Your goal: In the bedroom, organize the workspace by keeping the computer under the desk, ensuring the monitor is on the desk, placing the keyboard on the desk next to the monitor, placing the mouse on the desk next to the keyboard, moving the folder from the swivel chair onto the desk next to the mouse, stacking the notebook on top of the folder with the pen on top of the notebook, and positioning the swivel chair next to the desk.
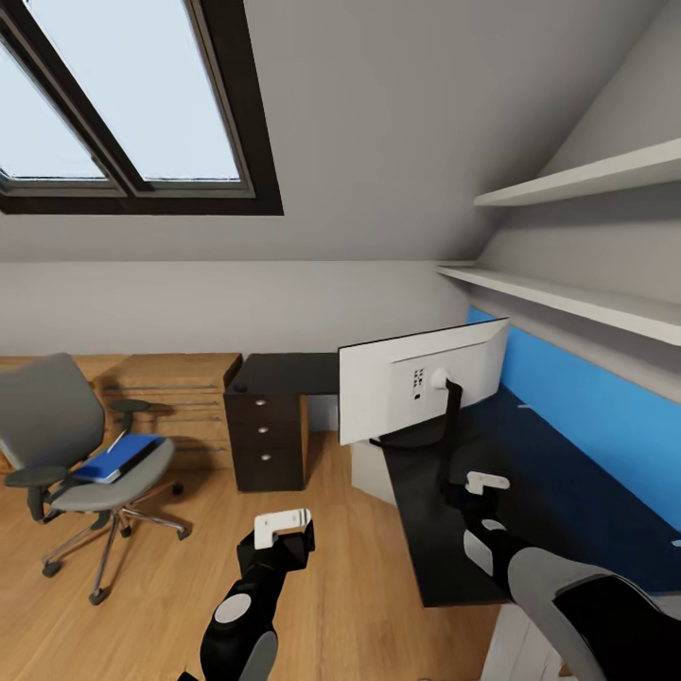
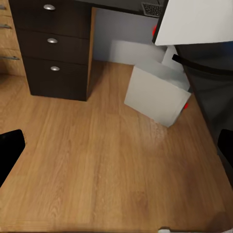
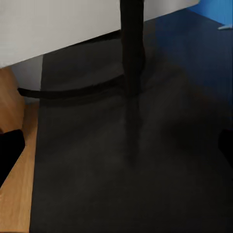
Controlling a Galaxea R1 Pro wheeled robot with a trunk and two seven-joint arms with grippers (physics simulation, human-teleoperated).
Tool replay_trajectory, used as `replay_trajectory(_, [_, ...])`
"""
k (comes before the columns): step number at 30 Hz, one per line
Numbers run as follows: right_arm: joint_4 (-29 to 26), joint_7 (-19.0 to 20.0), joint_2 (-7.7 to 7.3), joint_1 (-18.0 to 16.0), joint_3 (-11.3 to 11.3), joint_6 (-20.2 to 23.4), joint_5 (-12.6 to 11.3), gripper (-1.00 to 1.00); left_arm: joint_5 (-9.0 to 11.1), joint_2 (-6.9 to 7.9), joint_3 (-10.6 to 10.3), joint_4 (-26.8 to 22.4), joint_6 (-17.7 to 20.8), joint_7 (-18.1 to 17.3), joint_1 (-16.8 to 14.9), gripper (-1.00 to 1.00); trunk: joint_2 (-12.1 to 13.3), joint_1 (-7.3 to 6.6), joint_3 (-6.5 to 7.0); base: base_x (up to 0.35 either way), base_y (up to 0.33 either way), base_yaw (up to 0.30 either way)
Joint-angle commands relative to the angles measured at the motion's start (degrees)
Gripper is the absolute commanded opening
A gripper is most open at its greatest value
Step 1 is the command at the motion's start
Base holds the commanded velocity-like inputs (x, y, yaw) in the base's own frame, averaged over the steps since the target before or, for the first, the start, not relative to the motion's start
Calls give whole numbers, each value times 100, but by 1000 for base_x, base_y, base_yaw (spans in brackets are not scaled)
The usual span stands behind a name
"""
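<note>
The monitor [image 1: 416,378] stands on the black desk [image 1: 530,492] with its pale back toward me, and its thin black stand [image 3: 132,48] rises from the desk top [image 3: 121,174]. Under the desk sits the light grey computer [image 2: 155,94]. At the left is the grey swivel chair [image 1: 66,445], with the blue folder [image 1: 118,457] lying on its seat. My left gripper [image 1: 284,539] hangs open over the wood floor. My right gripper [image 1: 482,497] is open above the desk, short of the monitor stand. A grey keyed patch [image 2: 153,8] looks like the keyboard's corner.
The dark three-drawer pedestal [image 1: 268,440] holds up the desk's far wing, with a light wood cabinet [image 1: 175,397] beside it. Two white shelves [image 1: 567,303] and a blue panel [image 1: 605,426] line the right wall. Wood floor [image 1: 189,586] lies between chair and desk.
</note>
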Motion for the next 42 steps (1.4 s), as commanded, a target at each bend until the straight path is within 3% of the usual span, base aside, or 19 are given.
replay_trajectory(1, [11,-13,0,-5,48,-27,23,100,54,0,-10,-5,14,52,-8,100,-7,1,-9,0,-311,276])
replay_trajectory(10, [10,-14,-23,4,47,-102,138,100,58,0,-10,-1,14,53,-8,100,-7,1,-9,0,-273,255])
replay_trajectory(16, [4,-1,-56,230,48,-876,157,100,54,0,-18,68,14,62,-8,100,-7,1,-9,0,-33,38])
replay_trajectory(25, [0,-9,-98,268,53,-1108,167,100,54,0,-19,67,10,52,-8,100,-7,1,-9,0,-3,3])
replay_trajectory(30, [-7,-6,-218,274,98,-1364,171,100,54,0,-19,61,6,51,-8,100,-7,1,-9,0,0,0])
replay_trajectory(34, [-160,-12,-427,256,120,-1048,165,100,52,0,-19,58,6,65,-8,100,-7,1,-9,0,0,0])
replay_trajectory(39, [-1089,-15,-930,228,127,382,164,100,40,0,-27,64,5,165,-8,100,-7,1,-9,0,0,0])
replay_trajectory(40, [-1161,-13,-981,226,158,613,176,100,43,0,-28,49,-4,215,-8,100,-7,1,-9,0,0,0])
replay_trajectory(42, [-1127,-8,-935,225,208,664,276,100,44,0,-28,44,-13,227,-8,100,-7,1,-9,0,0,0])
